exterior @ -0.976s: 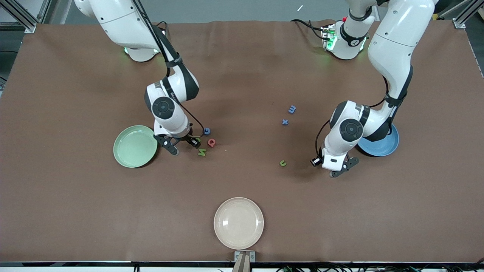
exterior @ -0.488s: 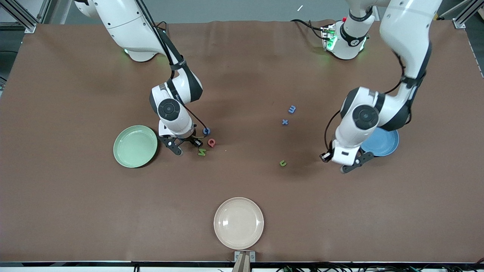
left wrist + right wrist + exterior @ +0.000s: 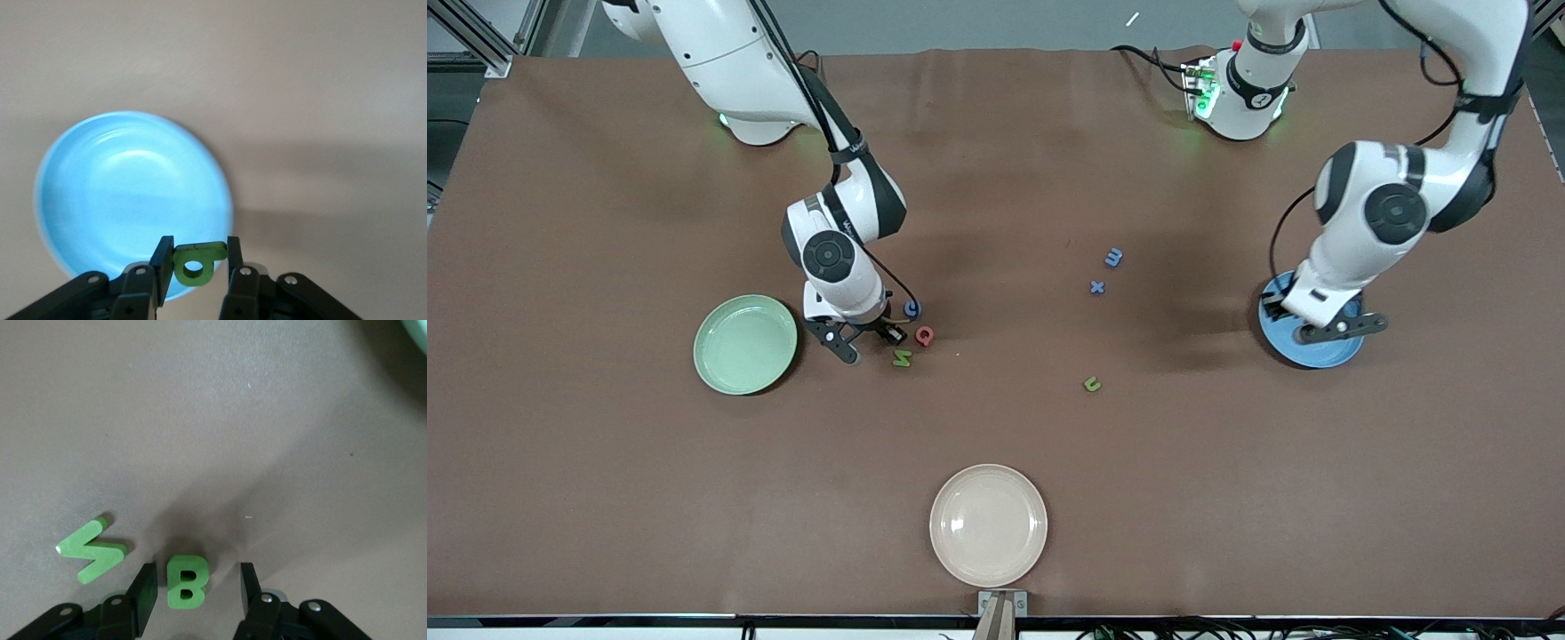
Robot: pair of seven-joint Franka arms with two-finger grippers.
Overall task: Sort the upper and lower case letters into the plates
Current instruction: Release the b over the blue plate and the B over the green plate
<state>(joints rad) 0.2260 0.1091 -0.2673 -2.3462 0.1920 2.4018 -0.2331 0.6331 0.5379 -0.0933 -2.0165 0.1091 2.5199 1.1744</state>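
Note:
My left gripper (image 3: pixel 1316 322) hangs over the rim of the bright blue plate (image 3: pixel 1316 354), shut on a small green lowercase letter (image 3: pixel 195 264). In the left wrist view that letter is pinched between the fingers (image 3: pixel 195 257) above the blue plate (image 3: pixel 133 193). My right gripper (image 3: pixel 863 340) is down at the table beside the pale green plate (image 3: pixel 745 344). Its open jaws (image 3: pixel 197 573) straddle a green B (image 3: pixel 187 580) with a gap on each side. A green N (image 3: pixel 92 551) lies next to the B.
Green N (image 3: pixel 903 358), pink Q (image 3: pixel 925 335) and blue G (image 3: pixel 911 308) lie close to the right gripper. Blue m (image 3: pixel 1112 258), blue x (image 3: pixel 1097 287) and a green lowercase letter (image 3: pixel 1092 384) lie mid-table. A cream plate (image 3: pixel 988 524) sits nearest the front camera.
The left arm carried its green letter from the table near mid-table up and across to over the blue plate. The right gripper edged slightly toward the letters and its jaws narrowed.

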